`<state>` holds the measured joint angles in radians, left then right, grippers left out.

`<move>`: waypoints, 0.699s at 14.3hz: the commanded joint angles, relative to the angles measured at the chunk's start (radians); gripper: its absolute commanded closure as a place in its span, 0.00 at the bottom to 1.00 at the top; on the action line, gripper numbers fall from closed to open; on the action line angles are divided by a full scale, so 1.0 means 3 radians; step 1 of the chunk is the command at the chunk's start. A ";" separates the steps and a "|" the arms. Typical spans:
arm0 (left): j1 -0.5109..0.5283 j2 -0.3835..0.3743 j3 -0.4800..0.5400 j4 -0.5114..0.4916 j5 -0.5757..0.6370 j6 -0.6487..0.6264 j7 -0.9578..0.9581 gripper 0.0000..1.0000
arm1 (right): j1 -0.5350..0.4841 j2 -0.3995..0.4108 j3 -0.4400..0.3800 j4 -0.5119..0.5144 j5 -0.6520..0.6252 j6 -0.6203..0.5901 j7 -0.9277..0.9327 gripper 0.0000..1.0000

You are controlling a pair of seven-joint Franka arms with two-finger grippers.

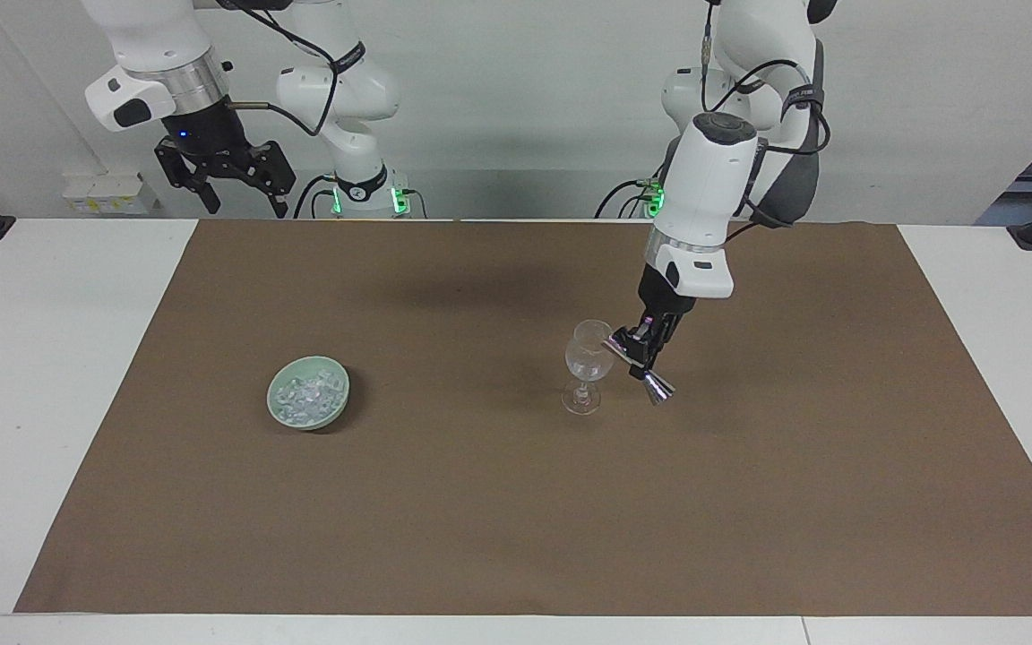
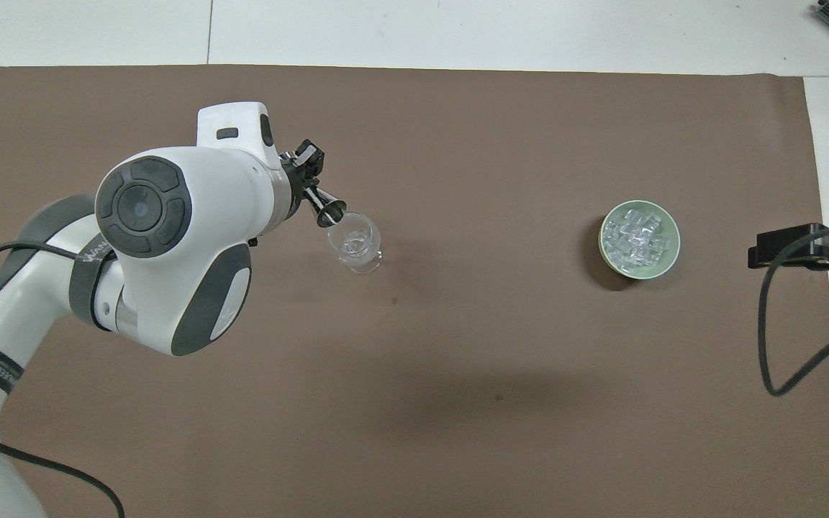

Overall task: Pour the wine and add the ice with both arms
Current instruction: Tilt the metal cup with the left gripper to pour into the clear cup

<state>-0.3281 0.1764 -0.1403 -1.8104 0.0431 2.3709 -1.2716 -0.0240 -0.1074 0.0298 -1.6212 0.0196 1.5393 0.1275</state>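
So the left pincer (image 1: 642, 353) is clamped tight around the waist of a small shiny metal double-cone jigger (image 1: 640, 365), tilted so one cone's mouth sits right at the rim of the clear stemmed wine glass (image 1: 587, 369). From the facing view the jigger's upper end looks like it's touching or just over the rim, can't say which. The lower cone sticks out toward the left arm's end of the table. Honestly can't make out any liquid coming out of the jigger or anything sitting in the glass, it's all see-through. In the overhead view the big white left arm (image 2: 170, 252) covers most of its own pincer, only the black tip and the jigger's mouth (image 2: 331, 214) poke out next to the glass (image 2: 357, 244).

The glass stands upright on the brown mat (image 1: 516, 502) covering the white table (image 1: 41, 376), roughly mid-table, a bit toward the left arm's end.

The right pincer (image 1: 243, 193) hangs up high over the mat's side edge at the right arm's end, fingers spread wide with nothing in them. That arm is just waiting. In the overhead view it's only a black block (image 2: 789, 249) cut off by the frame edge.

The clear little ice chunks (image 1: 305, 394) are all piled in the pale green round bowl (image 1: 279, 408), sitting on the mat toward the right arm's end, well apart from the glass.
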 commanded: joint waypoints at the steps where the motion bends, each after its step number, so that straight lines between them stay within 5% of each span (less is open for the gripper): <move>1: -0.0077 0.0015 0.0059 0.0011 0.0158 0.0084 -0.0031 1.00 | -0.0053 -0.0082 0.0029 -0.0103 0.0021 0.0095 -0.0123 0.00; 10: -0.0077 0.0015 0.0059 0.0021 0.0525 0.0161 -0.0041 1.00 | -0.0053 -0.0082 0.0029 -0.0108 0.0021 0.0141 -0.0118 0.00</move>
<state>-0.3331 0.1765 -0.1389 -1.8102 0.1518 2.4014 -1.2717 -0.0240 -0.1075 0.0298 -1.6216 0.0196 1.5557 0.1275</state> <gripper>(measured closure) 0.793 0.000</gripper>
